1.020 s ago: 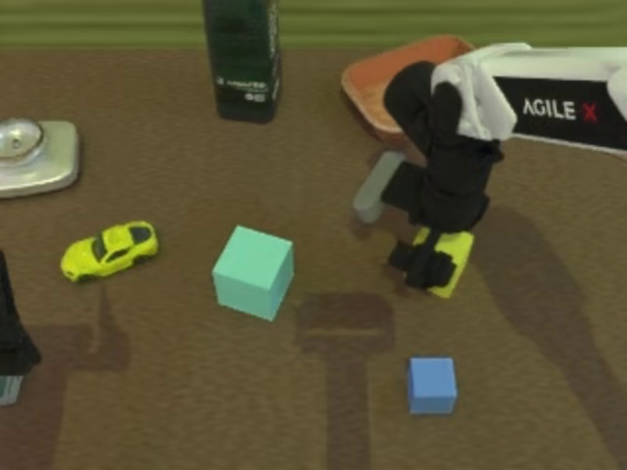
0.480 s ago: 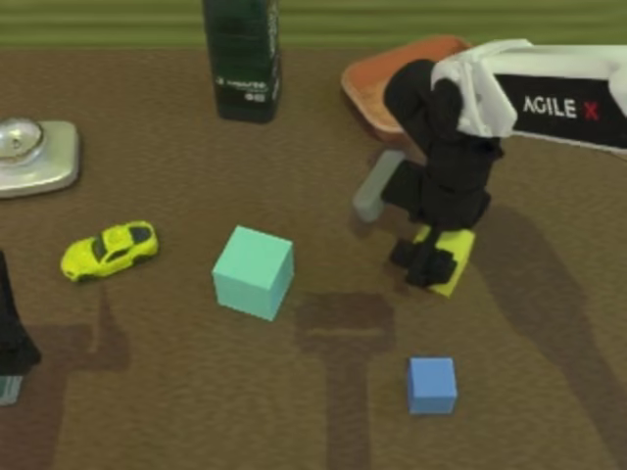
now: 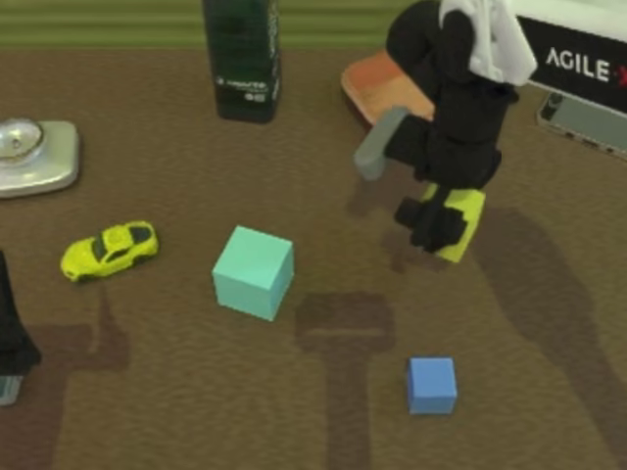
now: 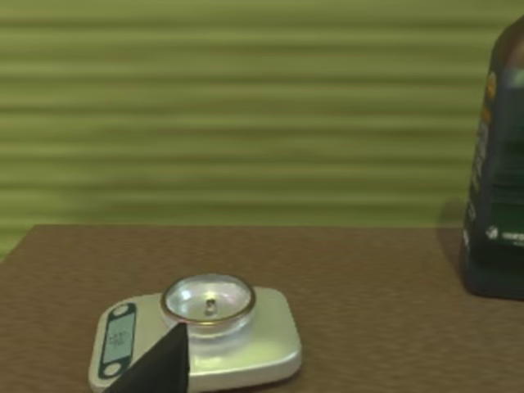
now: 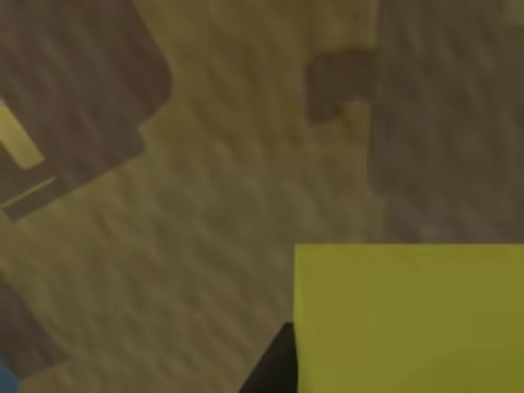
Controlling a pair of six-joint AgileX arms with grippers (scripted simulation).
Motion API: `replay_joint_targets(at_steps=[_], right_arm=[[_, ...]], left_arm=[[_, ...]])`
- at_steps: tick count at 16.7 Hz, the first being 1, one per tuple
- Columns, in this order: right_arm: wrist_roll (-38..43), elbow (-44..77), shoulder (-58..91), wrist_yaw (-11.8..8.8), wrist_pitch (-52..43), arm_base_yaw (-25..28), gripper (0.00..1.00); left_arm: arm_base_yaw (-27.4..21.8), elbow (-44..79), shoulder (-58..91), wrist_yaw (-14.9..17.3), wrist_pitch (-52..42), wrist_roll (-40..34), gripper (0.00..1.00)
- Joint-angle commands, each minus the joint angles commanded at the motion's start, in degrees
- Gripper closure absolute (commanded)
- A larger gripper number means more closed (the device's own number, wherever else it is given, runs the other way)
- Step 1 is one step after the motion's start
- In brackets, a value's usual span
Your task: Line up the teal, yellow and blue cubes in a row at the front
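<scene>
Evidently the right claw (image 3: pixel 438 223) is clenched on the yellow cube (image 3: pixel 464 223), holding it off the counter (image 3: pixel 176 392) at the far right, near the orange dish (image 3: pixel 377 83). The cube looks rigid, matte and light, so a grip across two flat opposite faces should hold; the same likely goes for the teal cube (image 3: pixel 254 271) at the centre, though being largest it needs a wider spread, and for the small blue cube (image 3: pixel 432 384) near the front. The left claw (image 3: pixel 8 387) sits parked at the near left edge; whether it is released I cannot tell. The right arm reads "AGILE"; the dark bottle (image 3: pixel 242 57) bears illegible white print, and the scale (image 4: pixel 196 340) has an unreadable display.
</scene>
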Motion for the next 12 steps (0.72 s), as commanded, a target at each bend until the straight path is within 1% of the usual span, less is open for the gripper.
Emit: replay_joint_targets(at_steps=[4,6,9,12], right_arm=[[0.1,0.1,0.1,0.0,-0.1,-0.3,1.0],[-0.2,-0.8,-0.6,0.0,0.0,0.7,1.0],[-2.0,-5.6,-4.3,0.0,0.9,6.1,1.0],[-4.7,-12.5,-9.6,-0.1,2.2,14.3,1.0]], left_arm=[[0.0,0.0,0.0,0.0,0.0,0.0,0.0],[0.0,0.0,0.0,0.0,0.0,0.0,0.0],[0.0,0.0,0.0,0.0,0.0,0.0,0.0],[0.0,0.0,0.0,0.0,0.0,0.0,0.0]])
